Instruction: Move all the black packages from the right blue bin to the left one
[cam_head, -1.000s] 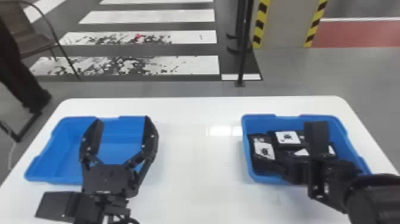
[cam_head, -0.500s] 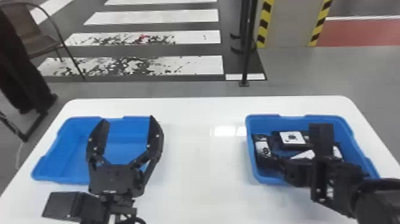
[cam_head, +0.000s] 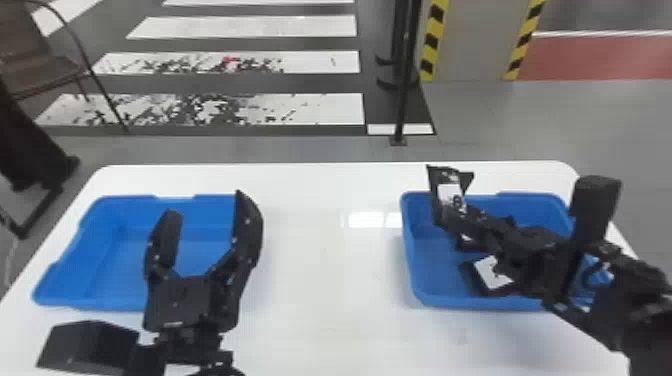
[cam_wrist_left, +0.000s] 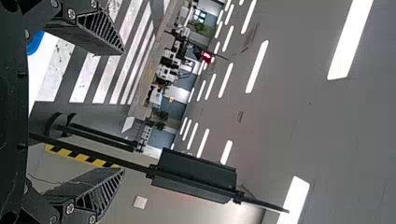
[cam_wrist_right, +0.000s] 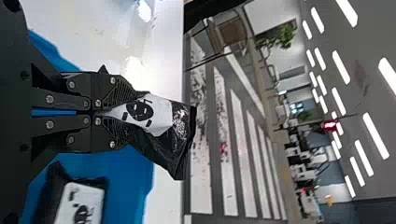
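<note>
- The right black pincer (cam_wrist_right: 130, 113) has lifted a glossy, white-labelled black package (cam_head: 451, 197) up from the right blue plastic bin (cam_head: 425, 260); one transfer seems begun.
- The left black pincer (cam_head: 207, 206), near the left blue plastic bin (cam_head: 100, 250), is spread apart.
- The right wrist view shows fingers clamped on the package's end, unclear in the head view.

Right claw (cam_head: 470, 221) up from low in right blue bin (cam_head: 414, 265); black package (cam_head: 450, 197) now clamped, lifted from the bin, by its far-left corner.
</note>
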